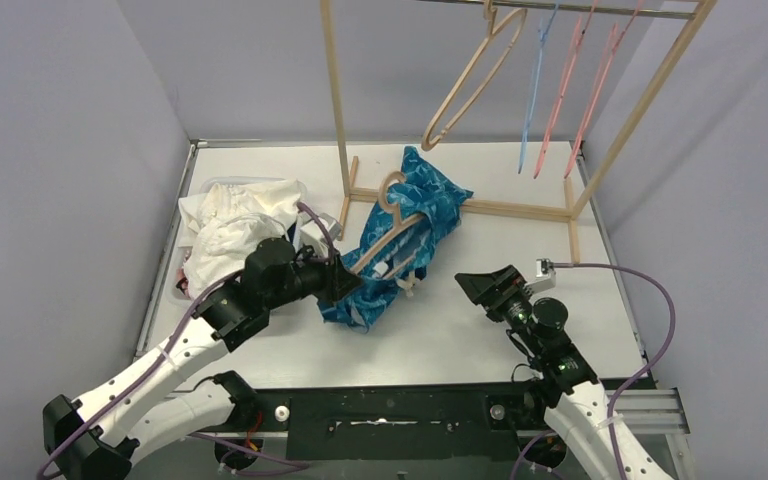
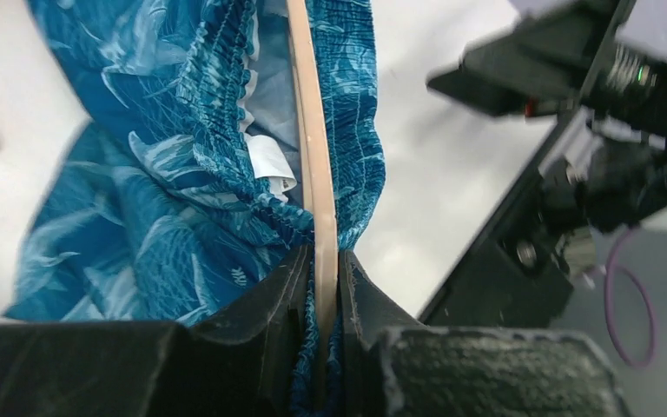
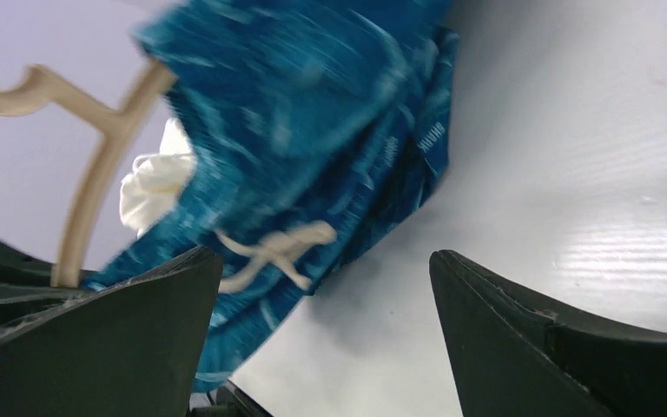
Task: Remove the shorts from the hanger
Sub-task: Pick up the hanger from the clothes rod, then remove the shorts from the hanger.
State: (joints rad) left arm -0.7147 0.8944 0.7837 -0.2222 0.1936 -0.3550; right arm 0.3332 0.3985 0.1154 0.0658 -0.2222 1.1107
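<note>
Clamped by left gripper (image 1: 344, 281) at frame centre: wooden hanger (image 2: 313, 156) inside blue leaf-pattern shorts (image 1: 428, 205). Just right of them, jaws spread wide: right gripper (image 1: 477, 286).

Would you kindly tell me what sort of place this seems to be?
Likely a robotics lab test cell: a white table boxed in by plain grey panels, a wooden garment rack, and robot arms mounted at its edge.

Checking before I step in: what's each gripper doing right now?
Left gripper: shut on the hanger.
Right gripper: open, holding nothing.
</note>
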